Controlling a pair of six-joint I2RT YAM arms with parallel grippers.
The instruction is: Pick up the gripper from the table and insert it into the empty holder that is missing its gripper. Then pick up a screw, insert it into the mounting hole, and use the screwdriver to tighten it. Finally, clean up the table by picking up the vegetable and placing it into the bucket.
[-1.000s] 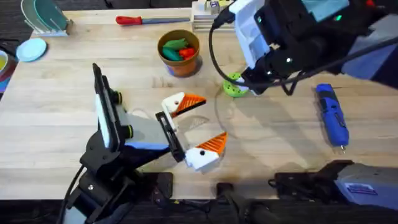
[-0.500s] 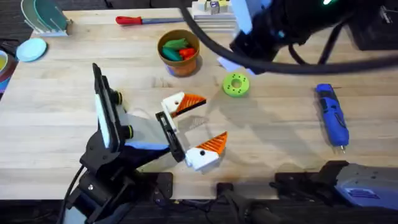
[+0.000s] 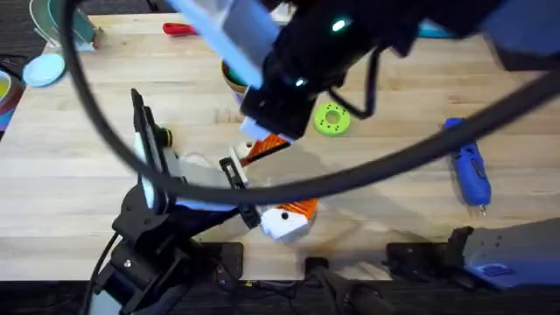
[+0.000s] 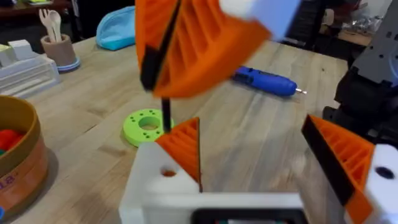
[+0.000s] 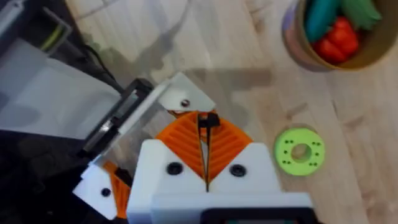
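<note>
Now the right gripper (image 5: 207, 134) hangs directly over the left arm's hand, its two orange pads clenched on one thin black pin (image 5: 208, 121) that pokes out past their tips. From the left wrist view that pin points down at the nearer white finger base, the holder (image 4: 155, 180), just above its single round mounting hole (image 4: 168, 173).

And the left gripper (image 4: 261, 143) lies low over the table with its jaws spread wide and nothing between them. Count two ribbed orange tips on it, one per finger. The gripper (image 4: 186, 146), that small orange wedge, sits seated in the holder.

One lime-green ring disc (image 3: 332, 119) lies flat on the wood just beyond the two hands. One blue screwdriver (image 3: 466, 166) rests on the table well off to the right, touched by neither arm.

One bucket (image 5: 298, 50) stands at the far side, near the disc. Three toys in it: the vegetable (image 5: 323, 15), green, and a teal one beside one red piece (image 5: 339, 37). One red-handled tool (image 3: 178, 28) lies at the table's far edge.
</note>
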